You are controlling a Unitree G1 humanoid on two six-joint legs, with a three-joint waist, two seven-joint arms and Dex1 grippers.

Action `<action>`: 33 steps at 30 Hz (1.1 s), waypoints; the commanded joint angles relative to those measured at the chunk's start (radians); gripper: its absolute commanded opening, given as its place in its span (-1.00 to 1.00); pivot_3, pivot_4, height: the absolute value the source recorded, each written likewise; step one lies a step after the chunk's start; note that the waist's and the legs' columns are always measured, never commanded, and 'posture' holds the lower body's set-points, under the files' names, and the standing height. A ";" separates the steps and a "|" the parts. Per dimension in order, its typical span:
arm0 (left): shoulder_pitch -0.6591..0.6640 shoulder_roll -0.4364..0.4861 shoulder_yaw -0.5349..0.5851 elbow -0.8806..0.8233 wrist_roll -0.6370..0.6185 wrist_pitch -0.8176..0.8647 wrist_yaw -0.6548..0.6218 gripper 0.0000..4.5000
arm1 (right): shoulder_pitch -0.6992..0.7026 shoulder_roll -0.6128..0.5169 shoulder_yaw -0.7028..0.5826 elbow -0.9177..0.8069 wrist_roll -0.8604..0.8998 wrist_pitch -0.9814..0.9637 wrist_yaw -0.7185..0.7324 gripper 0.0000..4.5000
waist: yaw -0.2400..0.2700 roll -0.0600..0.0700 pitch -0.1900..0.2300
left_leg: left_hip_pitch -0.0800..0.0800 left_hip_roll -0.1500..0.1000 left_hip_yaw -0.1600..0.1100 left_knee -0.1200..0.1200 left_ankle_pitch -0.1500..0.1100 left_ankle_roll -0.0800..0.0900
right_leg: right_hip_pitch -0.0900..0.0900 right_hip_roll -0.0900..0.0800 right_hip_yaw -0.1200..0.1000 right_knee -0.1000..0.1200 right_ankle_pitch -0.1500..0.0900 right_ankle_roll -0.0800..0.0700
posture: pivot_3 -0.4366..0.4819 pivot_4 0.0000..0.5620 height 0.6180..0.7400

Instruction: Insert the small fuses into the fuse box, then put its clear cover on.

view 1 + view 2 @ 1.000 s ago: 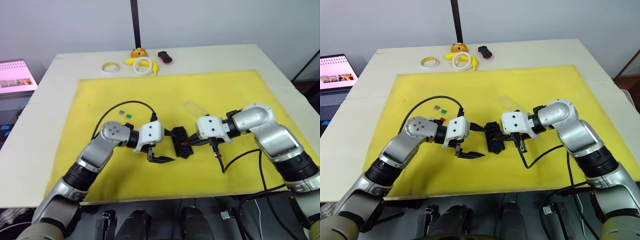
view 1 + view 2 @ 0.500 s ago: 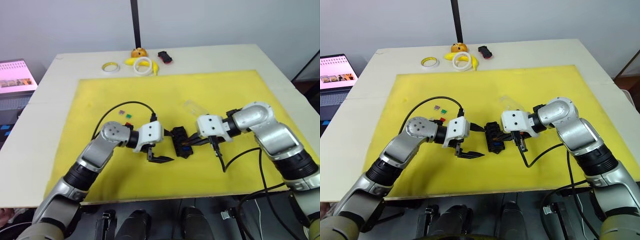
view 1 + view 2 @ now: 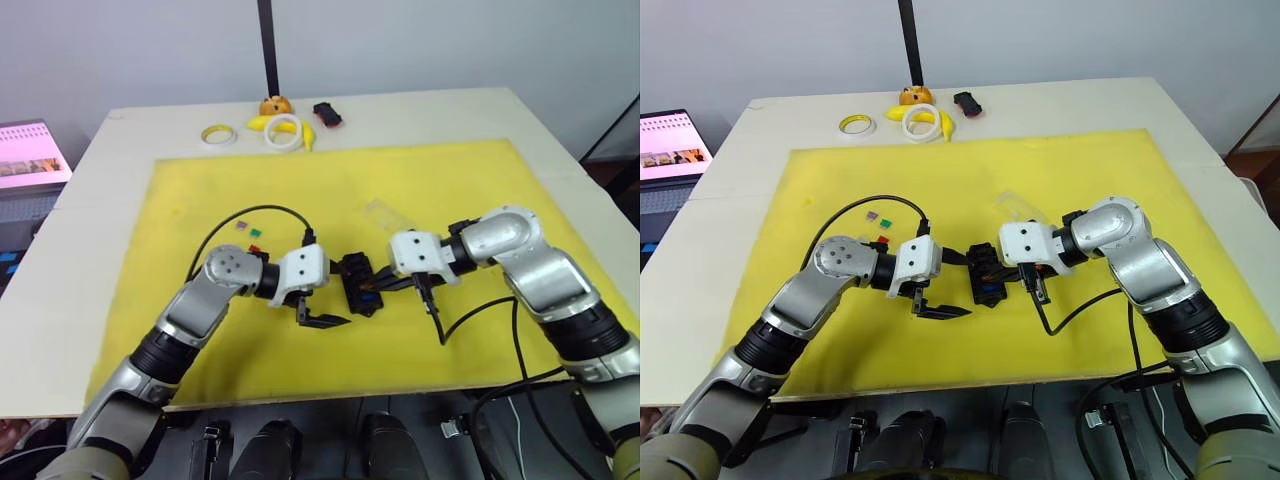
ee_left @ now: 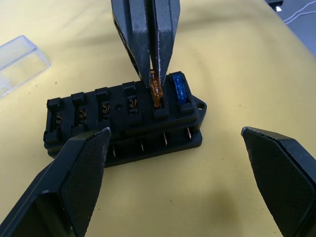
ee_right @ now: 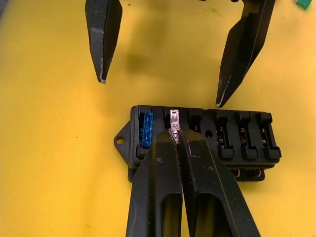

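The black fuse box (image 3: 360, 283) lies on the yellow mat between my two grippers. A blue fuse (image 4: 179, 89) sits in its end slot. My right gripper (image 5: 176, 134) is shut on an orange fuse (image 4: 156, 92), which stands in the slot beside the blue one. My left gripper (image 3: 330, 291) is open, with both its fingers on the left side of the box and not touching it. The clear cover (image 3: 388, 214) lies on the mat just behind the box. Purple, green and red fuses (image 3: 252, 234) lie loose on the mat to the left.
The yellow mat (image 3: 450, 190) covers most of the table. At the far edge lie two tape rings (image 3: 286, 128), a banana, an orange object and a black-and-red object (image 3: 328, 113). A black pole (image 3: 266, 45) rises behind them. A laptop (image 3: 32, 165) stands beyond the left edge.
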State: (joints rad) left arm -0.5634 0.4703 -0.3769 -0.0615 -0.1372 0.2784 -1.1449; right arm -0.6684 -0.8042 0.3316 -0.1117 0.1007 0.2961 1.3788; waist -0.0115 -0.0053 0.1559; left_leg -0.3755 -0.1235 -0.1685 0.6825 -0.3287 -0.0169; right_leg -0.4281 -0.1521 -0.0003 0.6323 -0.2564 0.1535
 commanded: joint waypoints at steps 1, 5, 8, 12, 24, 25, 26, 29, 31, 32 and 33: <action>-0.018 -0.006 0.001 -0.022 0.005 -0.009 0.010 0.98 | -0.002 0.003 0.015 -0.018 -0.007 0.007 0.010 -1.00 | 0.000 0.000 0.000 | 0.000 0.000 0.000 0.000 0.000 0.000 | 0.000 0.000 0.000 0.000 0.000 0.000 | -0.05 -0.47 1.00; -0.027 -0.015 0.001 -0.013 0.007 -0.006 0.014 0.98 | -0.014 -0.005 0.013 -0.017 -0.006 0.011 0.026 -1.00 | 0.000 0.000 0.000 | 0.000 0.000 0.000 0.000 0.000 0.000 | 0.000 0.000 0.000 0.000 0.000 0.000 | -0.05 -0.47 1.00; -0.027 -0.018 0.001 -0.013 0.008 -0.007 0.013 0.98 | -0.013 -0.010 0.019 -0.020 -0.016 0.013 0.030 -1.00 | 0.000 0.000 0.000 | 0.000 0.000 0.000 0.000 0.000 0.000 | 0.000 0.000 0.000 0.000 0.000 0.000 | -0.05 -0.47 1.00; -0.029 -0.021 0.001 -0.011 0.008 -0.006 0.017 0.98 | -0.021 -0.007 0.040 -0.010 -0.043 0.022 0.033 -1.00 | 0.000 0.000 0.000 | 0.000 0.000 0.000 0.000 0.000 0.000 | 0.000 0.000 0.000 0.000 0.000 0.000 | -0.05 -0.47 1.00; -0.030 -0.032 0.001 -0.011 0.009 -0.003 0.025 0.98 | -0.078 -0.011 0.060 -0.056 -0.042 0.124 0.069 -1.00 | 0.001 0.000 0.000 | 0.000 0.000 0.000 0.000 0.000 0.000 | 0.000 0.000 0.000 0.000 0.000 0.000 | -0.05 -0.47 1.00; -0.030 -0.032 0.001 -0.011 0.009 -0.003 0.026 0.98 | -0.079 -0.012 0.060 -0.060 -0.042 0.129 0.069 -1.00 | 0.001 0.000 0.000 | 0.000 0.000 0.000 0.000 0.000 0.000 | 0.000 0.000 0.000 0.000 0.000 0.000 | -0.05 -0.47 1.00; -0.030 -0.033 0.001 -0.010 0.009 -0.003 0.026 0.98 | -0.079 -0.013 0.061 -0.061 -0.047 0.130 0.067 -1.00 | 0.001 0.000 0.000 | 0.000 0.000 0.000 0.000 0.000 0.000 | 0.000 0.000 0.000 0.000 0.000 0.000 | -0.05 -0.47 1.00; -0.030 -0.034 0.001 -0.010 0.009 -0.004 0.027 0.98 | -0.071 -0.011 0.071 -0.054 -0.070 0.125 0.052 -1.00 | 0.001 0.000 0.000 | 0.000 0.000 0.000 0.000 0.000 0.000 | 0.000 0.000 0.000 0.000 0.000 0.000 | -0.05 -0.47 1.00; -0.029 -0.035 0.001 -0.011 0.008 -0.003 0.027 0.98 | -0.061 -0.008 0.076 -0.049 -0.081 0.116 0.045 -1.00 | 0.001 0.000 0.000 | 0.000 0.000 0.000 0.000 0.000 0.000 | 0.000 0.000 0.000 0.000 0.000 0.000 | -0.05 -0.47 1.00; -0.030 -0.035 0.001 -0.010 0.008 -0.004 0.027 0.98 | -0.058 -0.007 0.076 -0.047 -0.083 0.114 0.044 -1.00 | 0.001 0.000 0.000 | 0.000 0.000 0.000 0.000 0.000 0.000 | 0.000 0.000 0.000 0.000 0.000 0.000 | -0.05 -0.47 1.00; -0.030 -0.035 0.001 -0.009 0.008 -0.004 0.027 0.98 | -0.057 -0.006 0.075 -0.046 -0.083 0.114 0.044 -1.00 | 0.001 0.000 0.000 | 0.000 0.000 0.000 0.000 0.000 0.000 | 0.000 0.000 0.000 0.000 0.000 0.000 | -0.05 -0.47 1.00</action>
State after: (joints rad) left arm -0.5818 0.4367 -0.3773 -0.0583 -0.1261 0.2791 -1.1194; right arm -0.7338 -0.8068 0.3889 -0.1469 0.0325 0.4148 1.4238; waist -0.0109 -0.0053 0.1558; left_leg -0.3756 -0.1237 -0.1685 0.6828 -0.3287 -0.0169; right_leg -0.4280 -0.1524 -0.0003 0.6323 -0.2564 0.1535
